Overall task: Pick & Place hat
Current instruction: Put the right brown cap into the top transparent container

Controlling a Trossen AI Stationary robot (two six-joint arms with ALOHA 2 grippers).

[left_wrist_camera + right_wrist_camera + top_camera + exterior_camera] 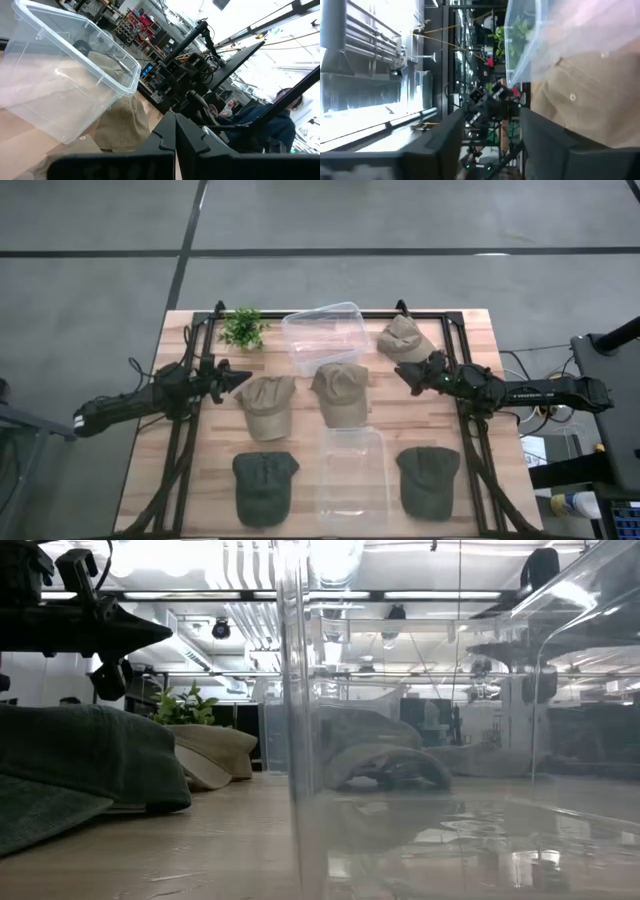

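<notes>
2 dark, slim, cabled arms [130, 405]

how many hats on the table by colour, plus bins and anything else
tan hats: 3 (left, middle, back right)
dark green hats: 2 (front left, front right)
clear bins: 2 (back, front)
small plant: 1
total: 8
</notes>
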